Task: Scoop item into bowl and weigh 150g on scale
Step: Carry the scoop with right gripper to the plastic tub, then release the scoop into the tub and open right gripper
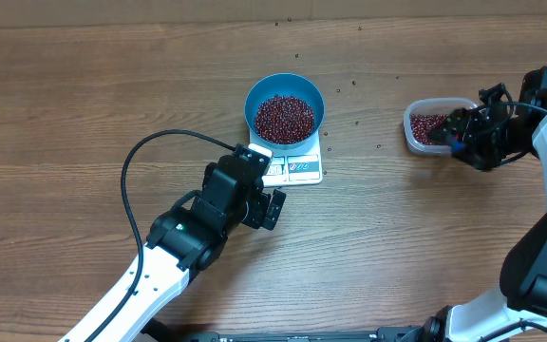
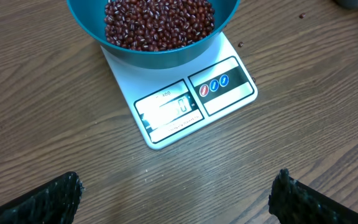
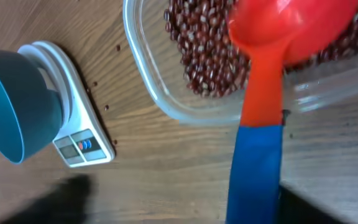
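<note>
while the blue bowl (image 1: 284,84) of beans (image 1: 285,116) sits on the scale (image 1: 302,169), the left gripper (image 2: 179,186) hangs wide open, empty, just beside it; right gripper (image 1: 461,128), well apart, at the container (image 3: 143,68) with red scoop (image 3: 272,37): grip cannot be told.

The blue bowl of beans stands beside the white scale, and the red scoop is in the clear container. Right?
No. The blue bowl of beans stands on the white scale, not beside it, as the left wrist view shows. The red scoop is indeed in the clear container.
</note>
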{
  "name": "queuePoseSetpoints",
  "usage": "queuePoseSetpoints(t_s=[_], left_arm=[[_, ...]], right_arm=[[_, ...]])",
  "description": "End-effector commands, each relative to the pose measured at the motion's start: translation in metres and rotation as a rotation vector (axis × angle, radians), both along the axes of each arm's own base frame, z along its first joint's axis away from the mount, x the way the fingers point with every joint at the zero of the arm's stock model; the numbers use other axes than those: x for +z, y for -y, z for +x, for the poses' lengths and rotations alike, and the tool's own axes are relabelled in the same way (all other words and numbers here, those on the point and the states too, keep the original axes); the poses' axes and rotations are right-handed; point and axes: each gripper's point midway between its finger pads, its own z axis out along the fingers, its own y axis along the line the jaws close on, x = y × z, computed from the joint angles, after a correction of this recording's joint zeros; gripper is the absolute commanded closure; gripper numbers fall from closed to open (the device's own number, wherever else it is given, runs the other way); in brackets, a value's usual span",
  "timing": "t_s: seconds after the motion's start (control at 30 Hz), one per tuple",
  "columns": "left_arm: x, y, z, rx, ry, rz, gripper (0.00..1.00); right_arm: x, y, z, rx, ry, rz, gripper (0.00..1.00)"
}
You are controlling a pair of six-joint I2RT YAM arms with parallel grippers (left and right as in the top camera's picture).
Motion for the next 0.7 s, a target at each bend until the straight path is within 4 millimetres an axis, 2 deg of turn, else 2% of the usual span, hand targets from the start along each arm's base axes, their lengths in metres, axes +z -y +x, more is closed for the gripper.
queuePoseSetpoints(t_s=[0.0,0.17,0.27,0.3,0.43,0.53,0.67], left_arm=[[0.001,-0.003,0.003,0.006,0.01,0.013,0.0],[0.001,-0.003,0.003,0.006,0.01,0.014,0.01],[0.001,-0.003,0.003,0.006,0.009,0.013,0.0],[0.001,-0.003,0.003,0.006,0.01,0.013,0.01],[0.001,-0.003,0.003,0.006,0.01,0.014,0.0],[0.001,-0.003,0.003,0.006,0.01,0.014,0.0],[0.001,-0.003,0.003,0.006,0.009,0.013,0.01]], right_arm=[[0.015,0.0,0.002,-0.005,0.018,0.012,0.0],[0.048,0.001,0.003,-0.005,0.047,0.002,0.0],[0.081,-0.001,-0.003,0.012,0.086,-0.016,0.0],[0.107,-0.004,-0.013,0.011,0.113,-0.026,0.0],[0.159,-0.016,-0.043,0.009,0.172,-0.047,0.0],[0.189,-0.024,-0.067,-0.079,0.185,-0.032,0.0],[0.213,-0.032,-0.086,-0.098,0.26,-0.05,0.0]])
